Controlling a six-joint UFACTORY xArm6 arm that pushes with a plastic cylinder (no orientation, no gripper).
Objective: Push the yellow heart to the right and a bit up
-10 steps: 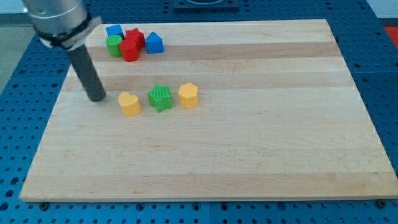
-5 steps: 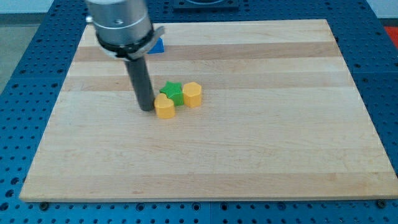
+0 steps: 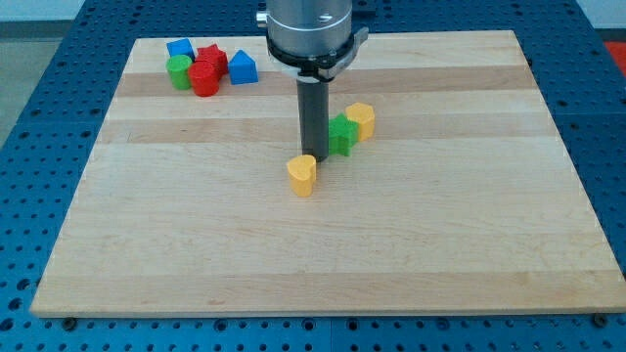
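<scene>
The yellow heart (image 3: 303, 175) lies near the middle of the wooden board (image 3: 323, 254). My tip (image 3: 313, 156) stands just above and a little right of it, touching or nearly touching its upper right edge. A green star (image 3: 341, 134) sits right of the rod, partly hidden by it. A yellow hexagon (image 3: 361, 119) touches the star on its upper right.
A cluster stands at the board's top left: a green cylinder (image 3: 179, 71), a red cylinder (image 3: 204, 78), a red star (image 3: 211, 56), a blue block (image 3: 180, 47) and a blue house-shaped block (image 3: 243, 67).
My tip swept from the view's left to the right. It pushed the yellow heart right, and the green star and yellow hexagon right and up. The heart now lies below-left of the tip.
</scene>
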